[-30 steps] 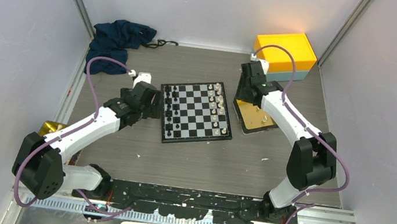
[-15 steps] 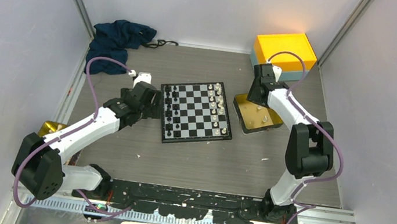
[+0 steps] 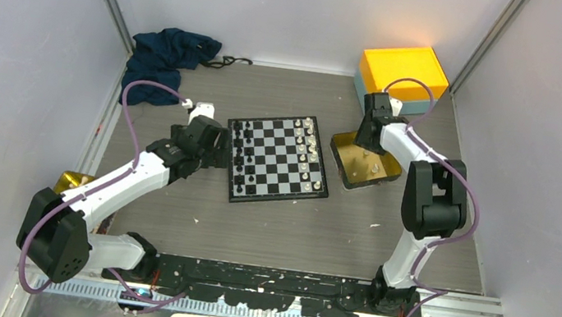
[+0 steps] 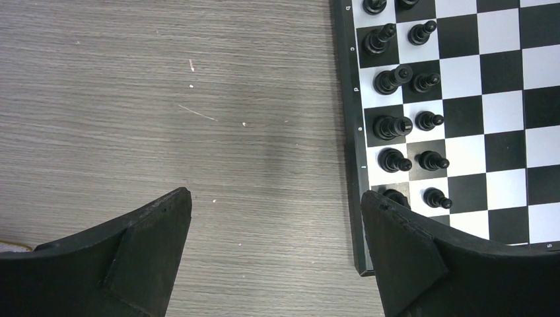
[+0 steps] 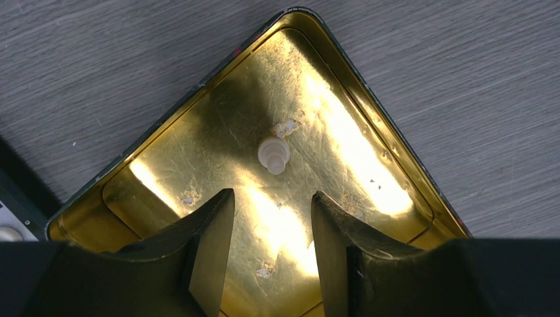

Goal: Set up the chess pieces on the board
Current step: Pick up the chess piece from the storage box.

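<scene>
Letters c, d, e on board (image 4: 347, 132) border

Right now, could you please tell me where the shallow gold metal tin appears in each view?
Top external: the shallow gold metal tin lies right of centre, beside the black-and-white chessboard.
Left wrist: not in view.
Right wrist: the tin fills the middle.
Shared landmark: the chessboard, upper right in left wrist, lower-left edge in right wrist.
</scene>
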Motion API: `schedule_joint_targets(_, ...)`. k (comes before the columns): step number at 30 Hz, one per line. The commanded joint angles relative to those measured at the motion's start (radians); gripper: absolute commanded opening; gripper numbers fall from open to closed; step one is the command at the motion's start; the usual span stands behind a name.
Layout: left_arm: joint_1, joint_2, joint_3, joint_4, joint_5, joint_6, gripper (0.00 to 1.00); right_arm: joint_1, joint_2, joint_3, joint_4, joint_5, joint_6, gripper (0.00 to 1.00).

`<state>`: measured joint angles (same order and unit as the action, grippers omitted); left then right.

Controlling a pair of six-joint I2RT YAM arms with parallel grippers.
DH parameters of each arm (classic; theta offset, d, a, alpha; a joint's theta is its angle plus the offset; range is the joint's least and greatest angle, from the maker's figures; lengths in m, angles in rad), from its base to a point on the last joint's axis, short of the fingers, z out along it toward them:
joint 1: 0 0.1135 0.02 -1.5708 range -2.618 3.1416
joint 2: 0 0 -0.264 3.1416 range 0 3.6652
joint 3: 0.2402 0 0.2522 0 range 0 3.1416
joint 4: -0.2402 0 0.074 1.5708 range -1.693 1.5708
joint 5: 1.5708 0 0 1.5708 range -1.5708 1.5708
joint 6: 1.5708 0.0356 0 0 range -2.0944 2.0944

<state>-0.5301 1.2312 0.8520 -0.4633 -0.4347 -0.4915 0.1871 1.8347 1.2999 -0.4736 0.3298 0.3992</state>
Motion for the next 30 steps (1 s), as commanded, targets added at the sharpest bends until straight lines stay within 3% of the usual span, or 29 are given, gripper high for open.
schedule_joint_targets(1, -0.004, -0.010, 0.022, 0.018, -0.016, 0.008, 1.00, -0.009, 0.021, 0.059, 0.041, -0.001, 0.012, 0.52)
schedule_joint_targets(12, -0.003, -0.002, 0.021, 0.018, -0.019, 0.008, 1.00, -0.026, 0.063, 0.077, 0.050, -0.013, 0.015, 0.47)
schedule_joint_targets(30, -0.004, 0.002, 0.016, 0.016, -0.018, 0.008, 1.00, -0.041, 0.091, 0.090, 0.050, -0.021, 0.014, 0.24)
